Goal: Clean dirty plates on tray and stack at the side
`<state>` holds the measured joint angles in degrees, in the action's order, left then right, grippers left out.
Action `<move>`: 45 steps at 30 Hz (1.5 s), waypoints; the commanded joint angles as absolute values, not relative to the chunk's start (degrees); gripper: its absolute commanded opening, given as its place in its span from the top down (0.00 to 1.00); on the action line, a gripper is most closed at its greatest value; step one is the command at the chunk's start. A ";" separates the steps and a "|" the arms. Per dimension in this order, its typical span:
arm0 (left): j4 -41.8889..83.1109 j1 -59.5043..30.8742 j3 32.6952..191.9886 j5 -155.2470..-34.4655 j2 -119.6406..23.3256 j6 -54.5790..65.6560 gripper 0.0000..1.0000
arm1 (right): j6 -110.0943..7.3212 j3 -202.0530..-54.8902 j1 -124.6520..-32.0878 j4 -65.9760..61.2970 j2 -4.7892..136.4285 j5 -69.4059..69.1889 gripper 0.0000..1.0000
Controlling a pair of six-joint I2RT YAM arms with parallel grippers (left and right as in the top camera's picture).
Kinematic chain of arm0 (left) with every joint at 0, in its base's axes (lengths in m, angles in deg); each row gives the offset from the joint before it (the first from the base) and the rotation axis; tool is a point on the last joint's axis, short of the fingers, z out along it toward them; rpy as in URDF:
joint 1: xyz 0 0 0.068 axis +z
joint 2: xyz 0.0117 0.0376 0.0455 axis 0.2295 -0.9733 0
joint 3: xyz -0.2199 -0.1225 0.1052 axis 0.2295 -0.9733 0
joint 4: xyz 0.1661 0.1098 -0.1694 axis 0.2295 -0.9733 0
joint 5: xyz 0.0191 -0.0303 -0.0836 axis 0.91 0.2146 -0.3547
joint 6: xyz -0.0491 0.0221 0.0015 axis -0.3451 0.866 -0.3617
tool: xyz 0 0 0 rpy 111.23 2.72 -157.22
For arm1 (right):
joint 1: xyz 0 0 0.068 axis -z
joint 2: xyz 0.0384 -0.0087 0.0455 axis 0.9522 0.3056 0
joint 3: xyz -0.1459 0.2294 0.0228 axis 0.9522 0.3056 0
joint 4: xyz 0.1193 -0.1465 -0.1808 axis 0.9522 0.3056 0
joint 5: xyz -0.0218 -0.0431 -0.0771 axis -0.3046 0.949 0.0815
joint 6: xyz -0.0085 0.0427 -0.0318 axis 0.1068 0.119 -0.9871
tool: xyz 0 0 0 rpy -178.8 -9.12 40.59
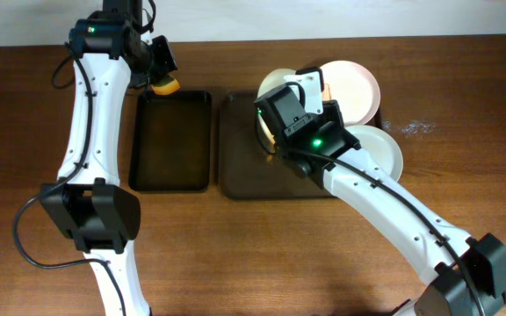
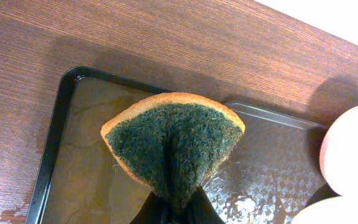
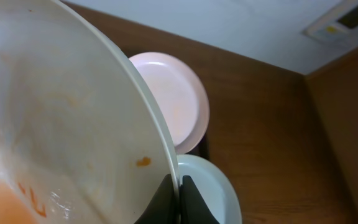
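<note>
The left gripper (image 2: 173, 210) pinches a folded green-and-orange scouring sponge (image 2: 173, 143) above the dark rectangular tray (image 2: 53, 146); the right gripper (image 3: 179, 194) clamps a sauce-streaked round white plate (image 3: 55, 124) by its rim, lifted; brace it, scrub squarely

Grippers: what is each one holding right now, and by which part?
The left gripper pinches the sponge by one edge, creasing it. The right gripper clamps the dirty plate by its rim.
</note>
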<state>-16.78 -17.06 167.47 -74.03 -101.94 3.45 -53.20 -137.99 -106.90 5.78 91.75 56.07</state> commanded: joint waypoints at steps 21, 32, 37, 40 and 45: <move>-8.86 -29.14 152.08 -77.31 -103.58 -2.78 1.00 | -32.59 -138.03 -89.00 4.01 108.93 4.34 0.96; 0.73 -35.46 142.46 -69.74 -106.94 -12.72 1.00 | -28.41 -138.01 -89.40 -0.97 119.99 -3.84 0.96; 1.41 -39.61 139.64 -61.50 -110.05 -21.55 1.00 | -32.48 -138.01 -89.37 -2.63 120.47 -6.76 0.96; 1.19 -41.78 137.08 -56.89 -111.34 -31.04 1.00 | -32.50 -138.01 -89.33 -2.61 120.47 -6.79 0.96; -2.37 -45.69 133.65 -57.55 -111.51 -38.43 1.00 | -32.50 -138.01 -88.98 -3.05 120.47 -6.65 0.96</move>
<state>0.97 -43.42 137.06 -57.72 -108.95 -31.43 -31.47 -138.67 -88.96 -3.18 117.39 -6.55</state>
